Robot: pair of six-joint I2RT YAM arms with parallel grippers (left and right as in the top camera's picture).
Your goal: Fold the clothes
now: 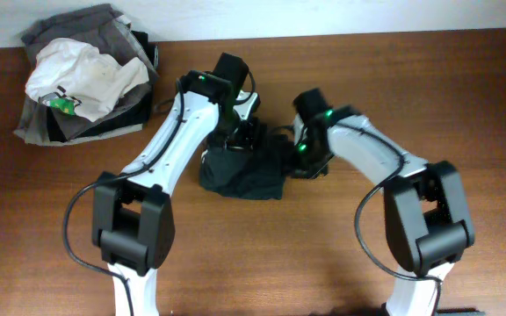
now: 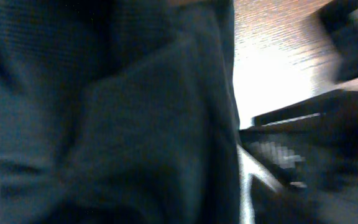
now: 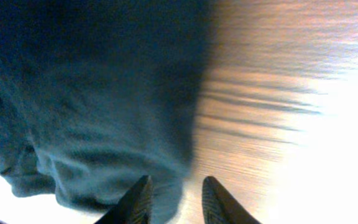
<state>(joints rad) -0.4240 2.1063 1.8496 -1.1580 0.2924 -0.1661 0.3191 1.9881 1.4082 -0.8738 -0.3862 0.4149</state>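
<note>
Overhead, a pile at the desk's far-left corner holds grey and black garments point(image 1: 38, 123) and, on top, a white garment point(image 1: 86, 75). The T-shirt point(image 1: 244, 175) lies crumpled mid-desk beneath the left pincer point(image 1: 249, 133), whose state I cannot tell. The right pincer point(image 3: 176, 182), fingers slightly apart, sits at the shirt's right edge.

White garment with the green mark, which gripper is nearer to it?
Left. The left gripper sits over the dark T-shirt, to the white garment's right; the right gripper is farther right, at the shirt's right edge.
</note>
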